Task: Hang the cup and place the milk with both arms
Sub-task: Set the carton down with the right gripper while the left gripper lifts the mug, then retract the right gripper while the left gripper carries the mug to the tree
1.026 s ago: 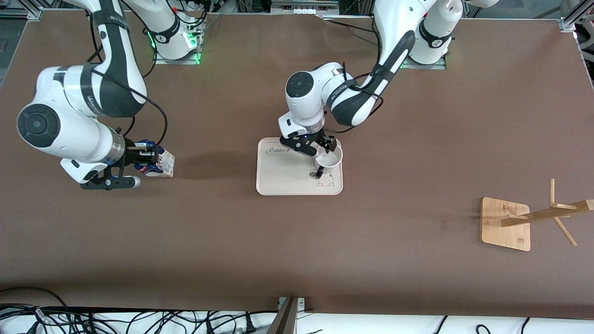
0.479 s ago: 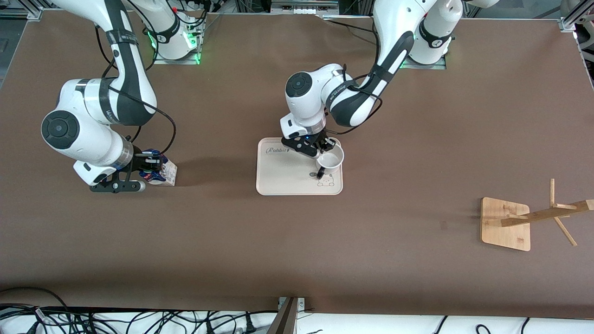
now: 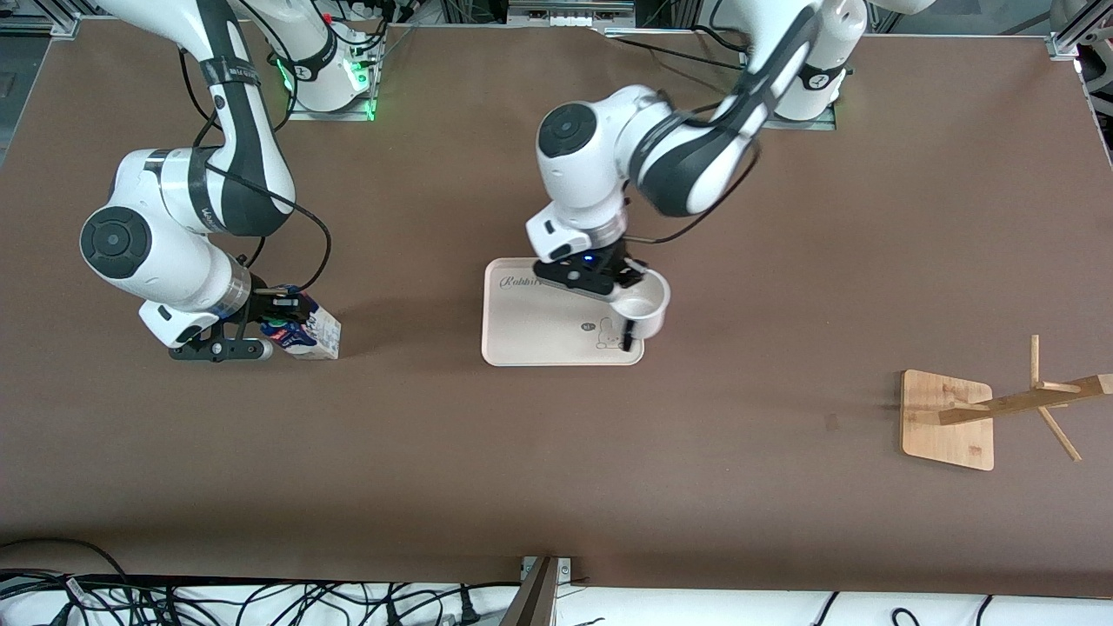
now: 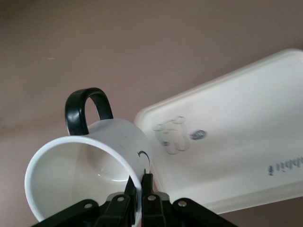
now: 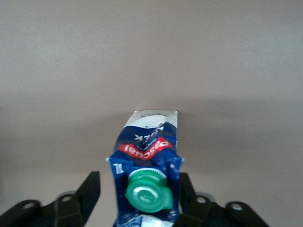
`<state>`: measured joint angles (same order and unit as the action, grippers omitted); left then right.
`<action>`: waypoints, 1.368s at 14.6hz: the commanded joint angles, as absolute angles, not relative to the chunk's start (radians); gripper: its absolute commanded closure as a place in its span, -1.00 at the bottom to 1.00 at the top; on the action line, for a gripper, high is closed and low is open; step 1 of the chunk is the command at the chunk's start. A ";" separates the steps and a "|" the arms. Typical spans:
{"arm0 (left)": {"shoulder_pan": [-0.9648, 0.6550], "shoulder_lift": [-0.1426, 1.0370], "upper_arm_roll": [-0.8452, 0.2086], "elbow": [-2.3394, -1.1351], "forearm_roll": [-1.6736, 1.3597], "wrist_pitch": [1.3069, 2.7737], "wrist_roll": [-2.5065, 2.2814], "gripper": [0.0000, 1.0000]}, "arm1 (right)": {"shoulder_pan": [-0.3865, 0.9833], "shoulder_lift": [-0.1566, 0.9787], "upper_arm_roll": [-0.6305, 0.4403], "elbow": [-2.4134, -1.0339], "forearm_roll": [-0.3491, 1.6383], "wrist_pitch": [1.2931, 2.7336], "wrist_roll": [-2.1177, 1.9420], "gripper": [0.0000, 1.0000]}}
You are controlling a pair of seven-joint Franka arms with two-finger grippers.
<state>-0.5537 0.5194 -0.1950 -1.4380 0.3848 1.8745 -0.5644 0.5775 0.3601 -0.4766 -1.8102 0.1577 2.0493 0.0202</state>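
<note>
The cup, a white mug with a black handle, hangs tilted over the tray's corner toward the left arm's end. My left gripper is shut on its rim. In the left wrist view the fingers pinch the cup's wall, one inside and one outside, with the handle pointing away. My right gripper is opening around the milk, tilted and low near the right arm's end of the table. In the right wrist view the milk sits between the fingers of the right gripper, its green cap facing the camera.
A cream tray with a rabbit print lies mid-table; it also shows in the left wrist view. A wooden mug rack with pegs stands toward the left arm's end, nearer the front camera. Cables run along the table's front edge.
My left gripper has lifted the cup at the tray's corner toward the left arm's end. My right gripper has lowered the milk toward the table.
</note>
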 commanded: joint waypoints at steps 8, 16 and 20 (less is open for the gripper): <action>-0.134 0.439 -0.213 -1.315 0.210 1.663 -0.432 1.00 | 0.588 0.189 -0.549 -1.816 0.158 1.892 0.002 -1.00; 0.057 0.388 -0.215 -1.299 0.146 1.592 -0.032 1.00 | 0.588 0.146 -0.598 -1.646 0.089 1.705 0.002 -1.00; 0.103 0.385 -0.213 -1.262 0.132 1.552 -0.023 1.00 | 0.588 0.143 -0.600 -1.612 0.071 1.646 0.002 -1.00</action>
